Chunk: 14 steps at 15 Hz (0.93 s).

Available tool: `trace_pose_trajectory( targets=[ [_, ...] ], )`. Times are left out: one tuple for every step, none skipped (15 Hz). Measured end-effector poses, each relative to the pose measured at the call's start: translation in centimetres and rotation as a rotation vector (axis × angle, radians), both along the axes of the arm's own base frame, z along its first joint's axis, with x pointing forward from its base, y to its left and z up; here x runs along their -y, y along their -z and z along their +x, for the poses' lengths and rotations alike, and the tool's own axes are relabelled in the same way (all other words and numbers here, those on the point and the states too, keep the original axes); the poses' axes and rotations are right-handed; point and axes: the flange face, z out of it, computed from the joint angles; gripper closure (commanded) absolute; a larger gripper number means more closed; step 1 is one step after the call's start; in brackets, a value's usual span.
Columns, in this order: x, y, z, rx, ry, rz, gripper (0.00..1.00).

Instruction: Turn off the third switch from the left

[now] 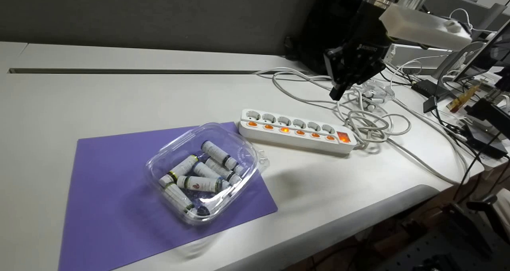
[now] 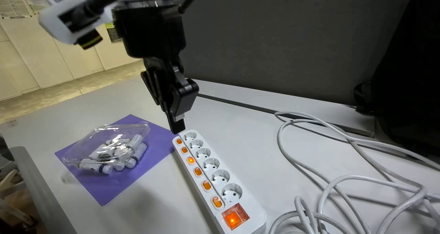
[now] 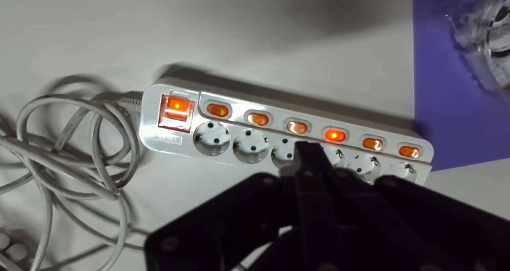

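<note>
White desktop (image 1: 135,97) spreads below the gripper (image 2: 177,125), which hangs clenched on nothing above the power strip (image 1: 295,141), not touching it. Lining up seems the step in hand, and next it should press down on the strip's third switch (image 1: 285,130), counting from the purple mat (image 1: 107,183) (the only lit one in its row), without catching the neighbouring switches (image 1: 269,126). Farther out, tangled cable (image 3: 105,192) by the strip's opposite end and a clear tub (image 1: 181,146) of bottles (image 1: 200,184) on the mat both seem out of the way.

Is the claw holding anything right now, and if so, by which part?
Nothing is held. The claw is shut with no object in its grip, and it hangs apart from the power strip.
</note>
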Motion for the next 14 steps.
trace_pose_trajectory(
  targets=[
    [0.0,0.3,0.1,-0.011,0.0,0.002,0.99],
    [0.0,0.3,0.2,-0.017,0.0,0.003,0.99],
    [0.0,0.3,0.2,-0.017,0.0,0.003,0.99],
    [0.1,0.2,0.3,-0.016,0.0,0.003,1.0],
    [0.1,0.2,0.3,-0.016,0.0,0.003,1.0],
    [0.1,0.2,0.3,-0.016,-0.002,0.003,1.0],
    [0.1,0.3,0.3,-0.012,-0.003,0.002,1.0],
    [0.1,0.4,0.4,-0.007,-0.005,0.001,1.0],
    [0.1,0.6,0.5,0.003,-0.008,0.0,1.0],
    [0.1,1.0,0.7,0.014,-0.01,-0.002,1.0],
    [0.1,1.6,0.9,0.026,-0.011,-0.006,1.0],
    [0.1,2.3,1.1,0.036,-0.012,-0.011,1.0],
    [0.1,3.1,1.3,0.046,-0.015,-0.016,1.0],
    [0.0,3.9,1.5,0.054,-0.018,-0.02,1.0]
  ],
)
